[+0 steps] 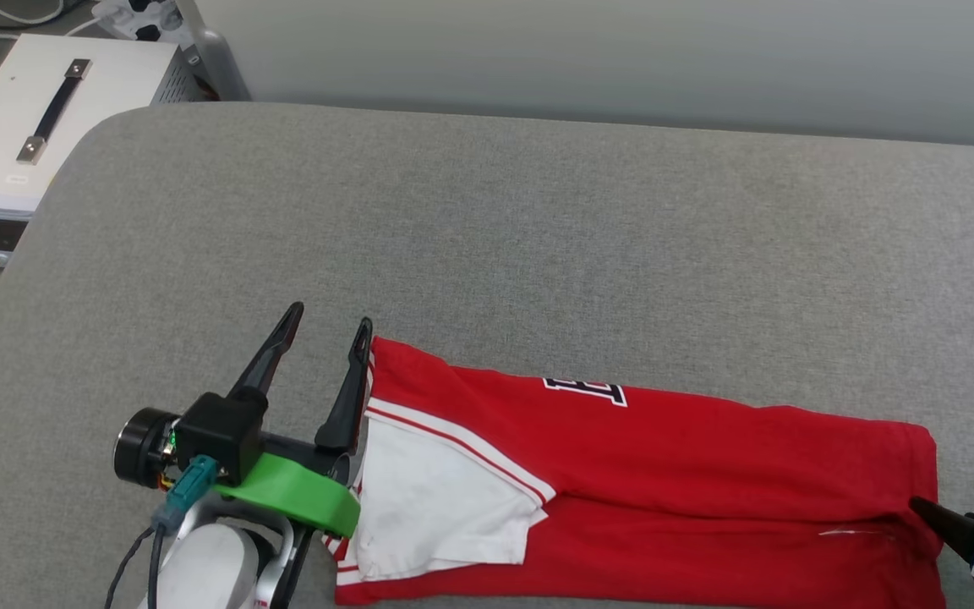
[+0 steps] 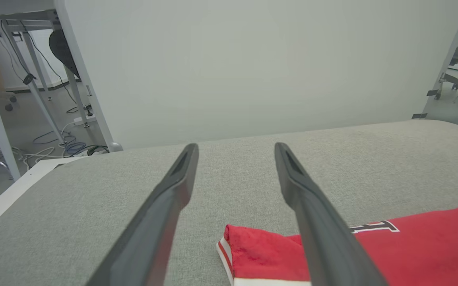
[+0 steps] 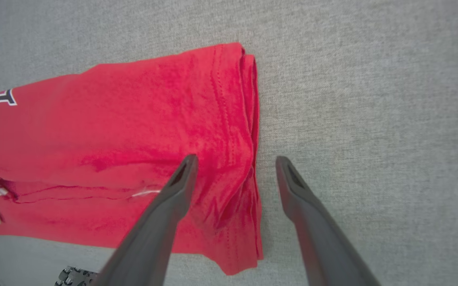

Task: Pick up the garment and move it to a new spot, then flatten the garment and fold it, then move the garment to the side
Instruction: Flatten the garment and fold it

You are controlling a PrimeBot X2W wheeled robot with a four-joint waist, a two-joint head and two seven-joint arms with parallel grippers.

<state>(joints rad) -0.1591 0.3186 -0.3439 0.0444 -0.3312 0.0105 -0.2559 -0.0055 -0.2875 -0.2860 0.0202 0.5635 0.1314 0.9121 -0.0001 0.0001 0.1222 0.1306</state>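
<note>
The garment [image 1: 664,474] lies folded into a long strip at the near edge of the grey fabric tabletop [image 1: 538,237]. The head view shows its white sleeve [image 1: 436,499] laid across. The left end effector [image 1: 329,317] is open and empty beside the collar end. In its wrist view the right end effector [image 3: 235,159] is open, one finger over the layered hem and the other over bare tabletop. The left wrist view adds a pale partition [image 2: 253,67] and floor cables [image 2: 66,147].

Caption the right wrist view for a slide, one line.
Open right gripper, one finger on each side of the hem edge of the folded red garment, on the grey fabric surface.
</note>
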